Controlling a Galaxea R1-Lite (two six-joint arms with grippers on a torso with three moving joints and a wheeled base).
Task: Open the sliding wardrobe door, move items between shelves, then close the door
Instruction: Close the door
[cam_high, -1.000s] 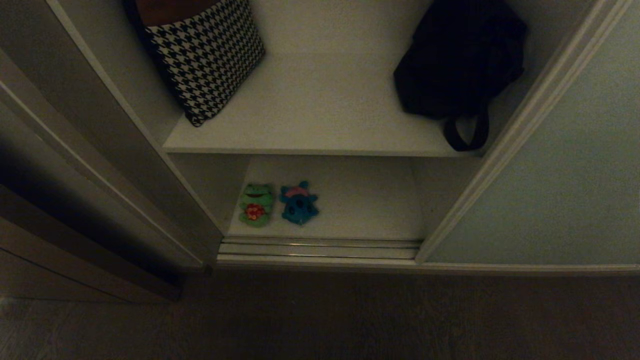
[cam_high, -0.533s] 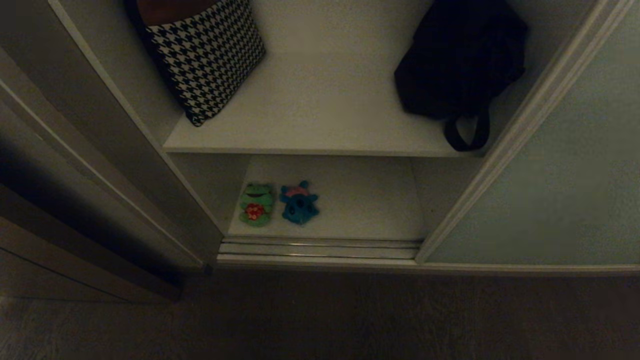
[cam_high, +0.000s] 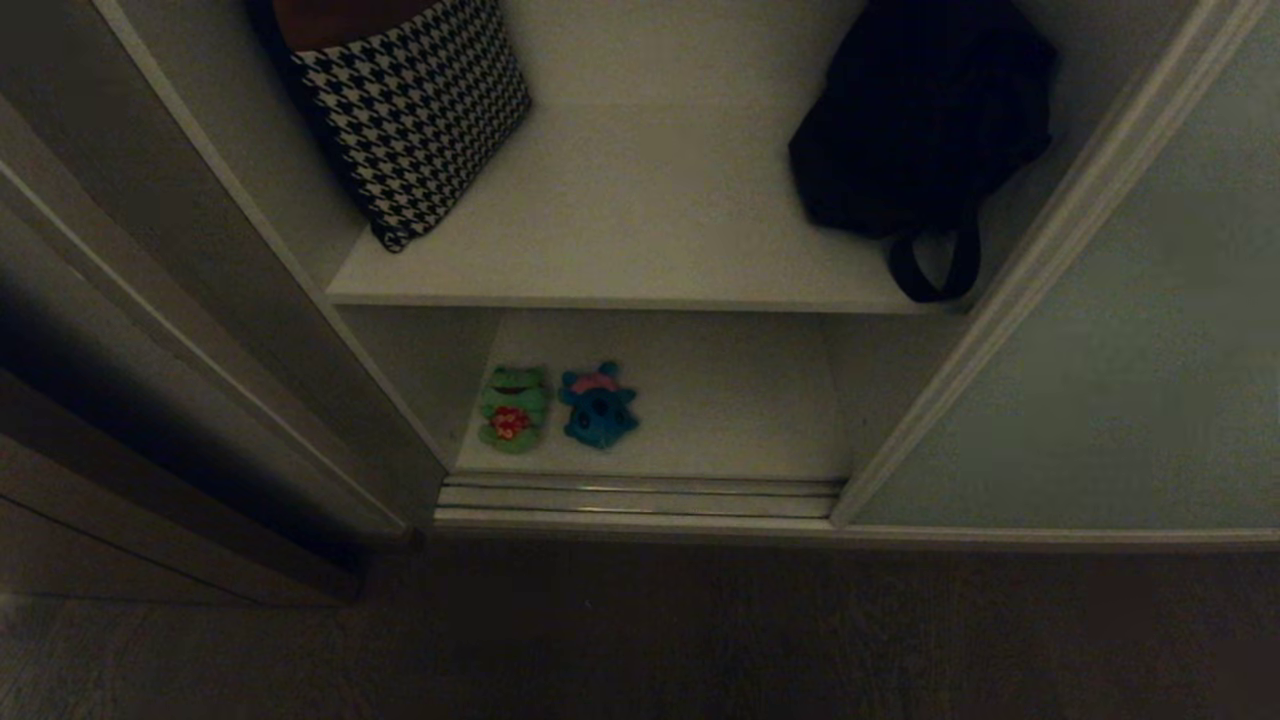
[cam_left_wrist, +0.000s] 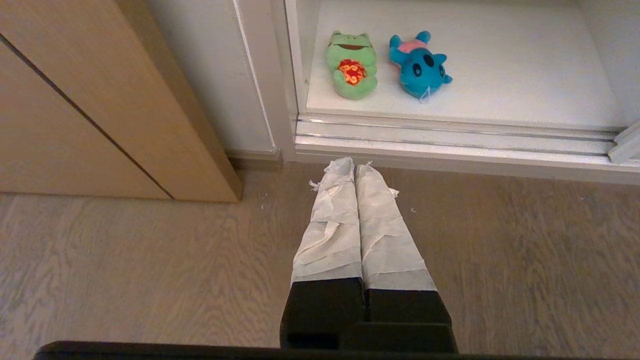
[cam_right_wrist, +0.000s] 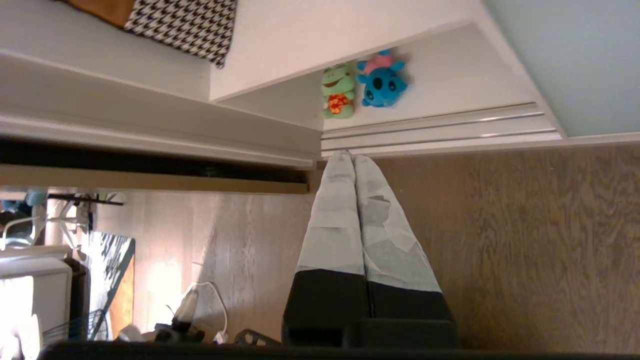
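The sliding wardrobe door (cam_high: 1130, 330) stands slid to the right, leaving the wardrobe open. On the lower shelf (cam_high: 730, 400) lie a green frog (cam_high: 513, 407) and a teal-blue plush (cam_high: 598, 407), side by side near the front left. The upper shelf (cam_high: 640, 210) sits above them. Neither gripper shows in the head view. My left gripper (cam_left_wrist: 354, 165) hangs shut and empty over the floor before the door track, with the frog (cam_left_wrist: 352, 65) and the blue plush (cam_left_wrist: 418, 65) beyond it. My right gripper (cam_right_wrist: 350, 157) is shut and empty too, pointing toward the frog (cam_right_wrist: 338, 91) and the blue plush (cam_right_wrist: 382, 79).
A houndstooth cushion (cam_high: 415, 110) leans at the upper shelf's left and a black strapped bag (cam_high: 920, 130) sits at its right. The metal door track (cam_high: 640, 497) runs along the wardrobe's foot. A brown wooden door frame (cam_left_wrist: 100, 100) stands on the left. Wood floor lies in front.
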